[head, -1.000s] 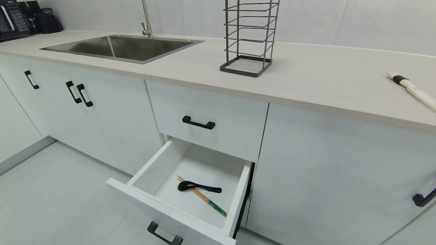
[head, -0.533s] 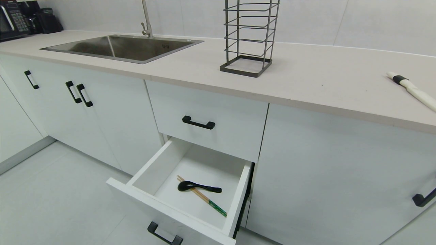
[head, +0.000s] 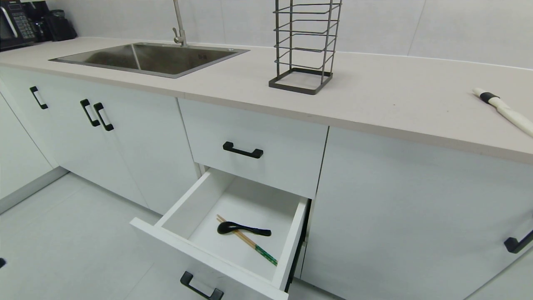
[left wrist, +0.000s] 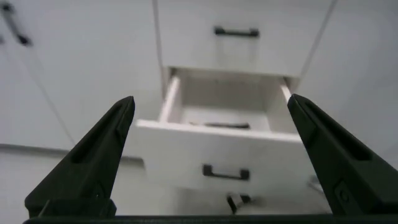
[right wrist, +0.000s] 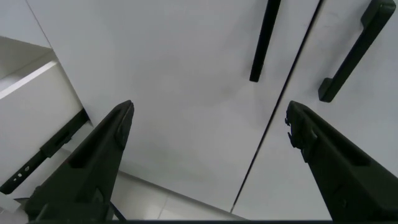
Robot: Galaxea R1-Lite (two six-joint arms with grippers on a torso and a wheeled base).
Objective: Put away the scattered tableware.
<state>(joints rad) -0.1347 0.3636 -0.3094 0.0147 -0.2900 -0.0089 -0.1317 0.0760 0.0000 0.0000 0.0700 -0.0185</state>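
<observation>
**Change.** Across the last second the head view is the same in every fixed part. The one addition is a small dark tip [head: 1, 262] that has entered at the 9 o'clock edge, low down; what it belongs to cannot be told. Nothing in the drawer has shifted. This suggests a pause between placements, with one piece probably left to fetch.

**Count, largest to smallest.**
- One worktop [head: 374, 100].
- One sink [head: 154, 58], at 11 o'clock.
- Two drawers: the closed drawer [head: 266, 137] at centre, and the open drawer [head: 195, 204] below it at 6 o'clock.
- One wire rack [head: 304, 46], at 12 o'clock on the worktop.
- Two grippers. The left gripper [left wrist: 211, 102] faces the open drawer with fingers [left wrist: 93, 162] spread wide and holding nothing. The right gripper [right wrist: 210, 107] faces closed cabinet doors with fingers likewise spread and empty.
- Six black handles, seen from the head.
- One white utensil [head: 506, 110] with a dark band, lying on the worktop at 3 o'clock, well apart from the drawer.
- One pair of chopsticks [head: 258, 248] on the open drawer's floor, running from 10 to 4 o'clock.
- One black spoon [head: 241, 228] lying across the chopsticks, bowl toward 9 o'clock.
</observation>
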